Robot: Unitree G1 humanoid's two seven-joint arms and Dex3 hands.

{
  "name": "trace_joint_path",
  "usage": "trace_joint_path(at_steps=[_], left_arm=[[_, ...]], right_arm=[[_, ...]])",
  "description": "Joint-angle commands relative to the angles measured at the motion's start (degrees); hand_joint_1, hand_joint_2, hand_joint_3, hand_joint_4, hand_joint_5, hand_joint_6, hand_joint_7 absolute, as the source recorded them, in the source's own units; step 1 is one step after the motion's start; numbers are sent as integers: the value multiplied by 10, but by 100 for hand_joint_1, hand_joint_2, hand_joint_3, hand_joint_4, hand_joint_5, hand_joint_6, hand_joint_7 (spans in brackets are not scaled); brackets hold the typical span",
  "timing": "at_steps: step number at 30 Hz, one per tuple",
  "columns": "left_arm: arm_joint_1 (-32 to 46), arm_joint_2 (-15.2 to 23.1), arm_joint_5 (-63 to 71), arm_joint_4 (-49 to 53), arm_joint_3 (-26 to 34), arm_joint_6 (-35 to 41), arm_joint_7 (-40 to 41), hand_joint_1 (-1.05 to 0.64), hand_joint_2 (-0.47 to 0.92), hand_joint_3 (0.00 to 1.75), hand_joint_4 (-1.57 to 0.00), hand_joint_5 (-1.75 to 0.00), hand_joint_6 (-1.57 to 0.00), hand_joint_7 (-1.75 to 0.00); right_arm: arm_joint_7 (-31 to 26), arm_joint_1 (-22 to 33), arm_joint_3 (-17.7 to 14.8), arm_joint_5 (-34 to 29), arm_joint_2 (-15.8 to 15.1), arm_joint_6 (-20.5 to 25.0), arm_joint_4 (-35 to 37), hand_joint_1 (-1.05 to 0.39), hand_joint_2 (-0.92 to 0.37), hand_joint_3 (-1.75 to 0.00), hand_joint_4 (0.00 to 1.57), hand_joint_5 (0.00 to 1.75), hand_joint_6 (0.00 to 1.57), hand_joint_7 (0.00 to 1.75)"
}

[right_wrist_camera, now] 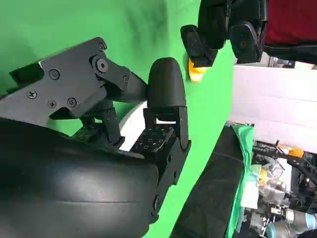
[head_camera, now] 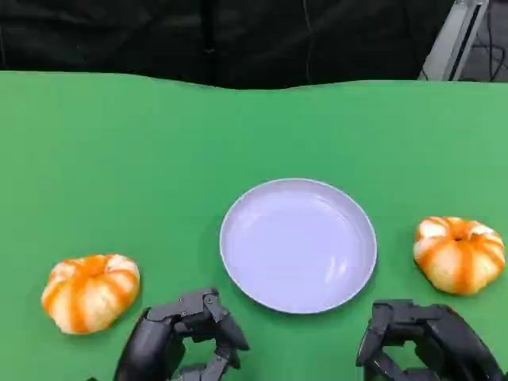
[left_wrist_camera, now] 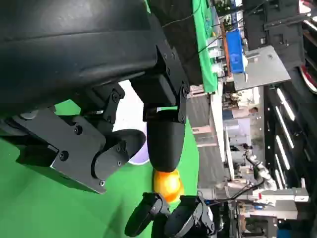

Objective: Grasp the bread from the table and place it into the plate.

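1. Two breads on the bench: left bread (head_camera: 90, 291) at the plate's (head_camera: 248, 208) 8 o'clock, right bread (head_camera: 459, 253) at 3.
2. Left hand (head_camera: 181, 340) and right hand (head_camera: 422, 343): fingers curled, holding nothing.
3. Risk: a shove could roll either bread away or bump the plate.

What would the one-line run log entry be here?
phase: pre-grasp | left hand: empty | right hand: empty | plate: empty | bread: both on table
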Motion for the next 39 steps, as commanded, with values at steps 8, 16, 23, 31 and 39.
trace_joint_path(at_steps=[8,16,23,31,39], left_arm=[[0,7,0,-3,4,-2,6,-7,59,103,-83,-149,-89,-122],[1,7,-10,-5,7,1,4,-8,63,92,-84,-128,-94,-98],[9,6,-21,-22,13,19,4,-19,83,37,-110,-23,-115,-2],[13,9,-48,-40,15,29,-8,-24,92,14,-103,-2,-98,0],[15,36,-45,-95,49,13,4,-65,92,13,-62,0,-52,0]], right_arm=[[-2,1,-5,3,-7,2,1,-10,-64,-91,85,143,86,118],[1,1,-5,6,-7,4,3,-9,-63,-94,84,144,86,118],[-5,1,-5,-1,-8,3,0,-9,-64,-92,84,143,86,118],[-2,-1,-5,3,-7,0,4,-8,-65,-91,85,142,86,118],[-1,-1,-4,3,-7,2,3,-9,-65,-91,85,143,86,118]])
